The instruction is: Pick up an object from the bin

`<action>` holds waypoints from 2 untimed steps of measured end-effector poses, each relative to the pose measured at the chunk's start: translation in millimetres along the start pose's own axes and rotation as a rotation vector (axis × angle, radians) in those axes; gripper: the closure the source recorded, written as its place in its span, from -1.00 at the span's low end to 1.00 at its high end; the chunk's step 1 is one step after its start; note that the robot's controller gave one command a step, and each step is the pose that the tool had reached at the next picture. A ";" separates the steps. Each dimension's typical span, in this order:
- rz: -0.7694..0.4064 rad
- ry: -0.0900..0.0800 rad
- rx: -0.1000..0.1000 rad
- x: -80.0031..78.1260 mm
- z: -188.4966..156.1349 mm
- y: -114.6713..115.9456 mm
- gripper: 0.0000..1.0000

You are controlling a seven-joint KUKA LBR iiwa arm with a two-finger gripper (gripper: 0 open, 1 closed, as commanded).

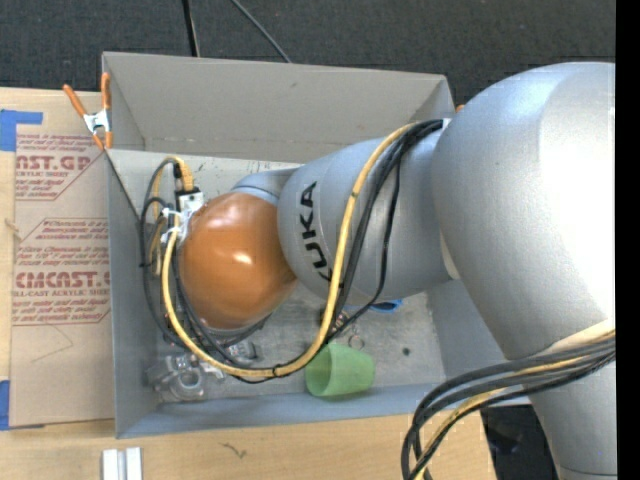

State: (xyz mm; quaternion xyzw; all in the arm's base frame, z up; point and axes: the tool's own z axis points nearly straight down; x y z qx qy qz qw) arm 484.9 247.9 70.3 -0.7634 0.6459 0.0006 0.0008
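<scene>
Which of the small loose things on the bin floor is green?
The pale green cup, near the lower wall of the bin in this view. The other one, a blue piece, lies a little above it.

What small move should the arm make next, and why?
Probably a short shift toward the green cup. The arm's orange cover hangs low over the bin's left part in this view, and the cup, lying by the near wall beside it, looks the closest thing in plain sight.
</scene>
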 end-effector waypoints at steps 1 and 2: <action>0.001 -0.002 0.003 -1.6 -3.5 -1.6 1.00; 0.003 -0.003 0.008 -3.6 -104.8 -3.4 1.00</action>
